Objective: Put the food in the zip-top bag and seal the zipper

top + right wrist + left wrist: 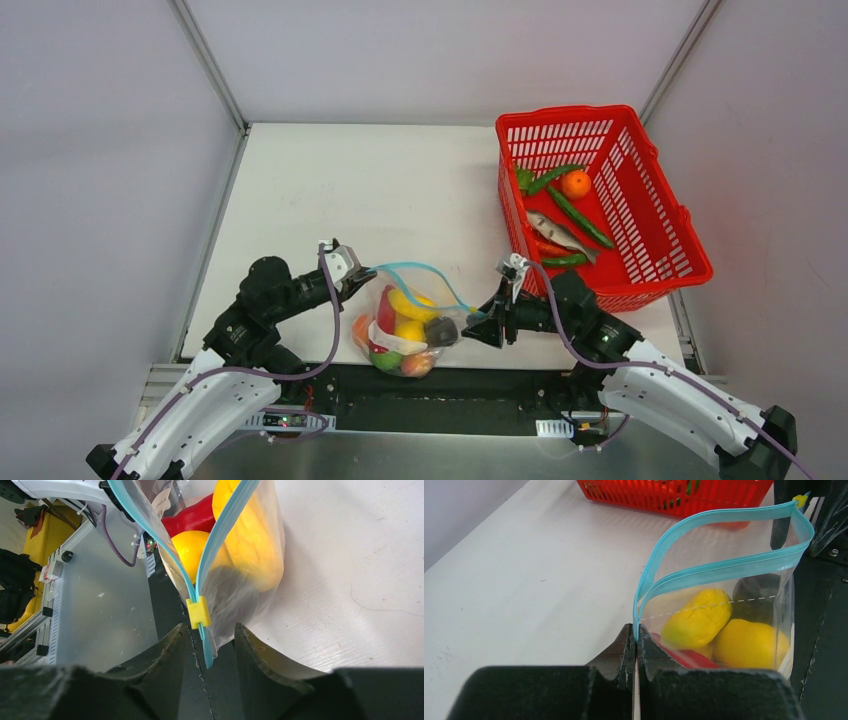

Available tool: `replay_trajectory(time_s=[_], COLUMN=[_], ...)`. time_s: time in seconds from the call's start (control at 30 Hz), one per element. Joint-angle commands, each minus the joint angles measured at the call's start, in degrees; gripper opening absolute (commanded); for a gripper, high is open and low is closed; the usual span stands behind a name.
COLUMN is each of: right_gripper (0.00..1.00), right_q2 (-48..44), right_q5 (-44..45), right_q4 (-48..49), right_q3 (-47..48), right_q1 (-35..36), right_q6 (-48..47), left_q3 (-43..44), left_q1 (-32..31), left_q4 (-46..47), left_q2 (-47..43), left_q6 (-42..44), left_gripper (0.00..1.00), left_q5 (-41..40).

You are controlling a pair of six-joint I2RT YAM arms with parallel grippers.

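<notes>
At zipper (724, 567) ends, left gripper (636, 642) pinching tight, right gripper (211, 630) half-open astride

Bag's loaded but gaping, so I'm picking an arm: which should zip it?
Right. The right gripper straddles the zipper end beside the yellow slider; the left gripper clamps the bag at the other corner.

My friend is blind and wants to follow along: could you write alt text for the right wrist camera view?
The dark fingers of the right tool stand apart around the corner of a clear zip-top bag, just below the yellow slider on its open teal zipper. Yellow and red toy food shows inside.
</notes>
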Motion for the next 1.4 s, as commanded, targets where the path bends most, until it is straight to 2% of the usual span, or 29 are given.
replay_trajectory(time_s=[0.0,0.07,0.2,0.3,0.33,0.47,0.63,0.9,1.0,1.13,1.2,1.37], right_gripper=[0.39,0.32,0.30,0.14,0.12,0.11,0.28,0.31,0.22,0.14,0.00,0.00], right_q2=[-1.69,-1.92,-1.96,-1.07,-0.83,-0.64,-1.78,-0.93,-1.06,-1.00,-1.05,-1.74], right_q5=[1.43,1.48,1.73,1.06,1.19,1.13,1.17,0.47,0.77,1.02,0.95,1.79], right_q4=[4.89,5.74,8.72,9.94,9.82,9.80,9.57,8.64,9.49,9.91,10.00,9.95], right_q3=[-0.11,-0.20,-0.63,-0.80,-0.77,-0.92,-1.08,-1.78,-2.06,-2.05,-2.07,-1.38], right_q1=[0.36,0.46,0.51,0.50,0.52,0.70,0.84,1.05,1.03,1.09,1.09,1.18], right_q6=[-0.68,-0.45,0.30,0.45,0.49,0.53,0.62,0.79,0.54,0.53,0.45,0.43], left_q3=[0.18,0.18,0.09,0.09,0.09,-0.01,0.18,0.01,0.09,0.09,0.14,0.27], left_q1=[0.55,0.55,0.55,0.55,0.55,0.55,0.55,0.55,0.55,0.55,0.55,0.55], left_q4=[1.96,1.98,2.12,1.91,1.80,2.00,1.78,1.78,1.77,1.62,1.55,1.26], left_q2=[-0.54,-0.45,-0.29,-0.34,-0.48,-0.71,-0.62,-0.37,-0.30,-0.57,-0.69,-0.89], left_q6=[-0.80,-0.83,-0.96,-1.05,-1.05,-1.12,-0.98,-0.96,-0.97,-0.98,-0.99,-1.12], left_gripper=[0.00,0.00,0.00,0.00,0.00,0.00,0.00,0.00,0.00,0.00,0.00,0.00], left_q5=[-1.05,-0.91,-0.81,-0.79,-0.96,-1.38,-1.71,-2.44,-2.19,-2.31,-2.35,-2.86])
